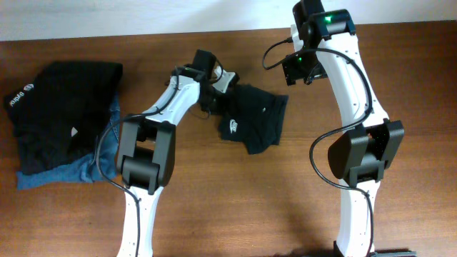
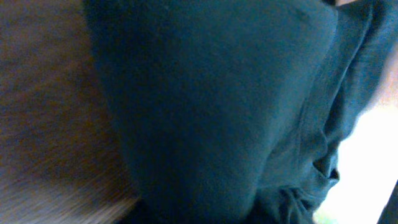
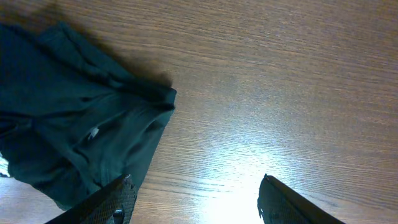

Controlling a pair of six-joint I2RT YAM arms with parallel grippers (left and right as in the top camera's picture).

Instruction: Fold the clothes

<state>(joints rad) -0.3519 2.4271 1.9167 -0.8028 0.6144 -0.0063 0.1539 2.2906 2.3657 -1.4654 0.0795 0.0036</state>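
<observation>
The black T-shirt (image 1: 253,118) lay crumpled mid-table, toward the far edge, with the left gripper (image 1: 216,84) at its left hem. If that pinch caught only one layer or a bunched fold, a lift would probably drag the shirt crooked. Cloth filled the left wrist view, so I could not tell whether its jaws were closed. The right gripper (image 3: 196,190) hung empty, fingers apart, over bare table (image 3: 280,74).

Left pincer (image 1: 223,84) jaws: hidden by blurred black T-shirt (image 2: 205,112).
Right pincer (image 3: 193,202) fingers (image 3: 115,200): cut off below.
Lettering (image 1: 16,98) beyond left pincer: unreadably small.
</observation>
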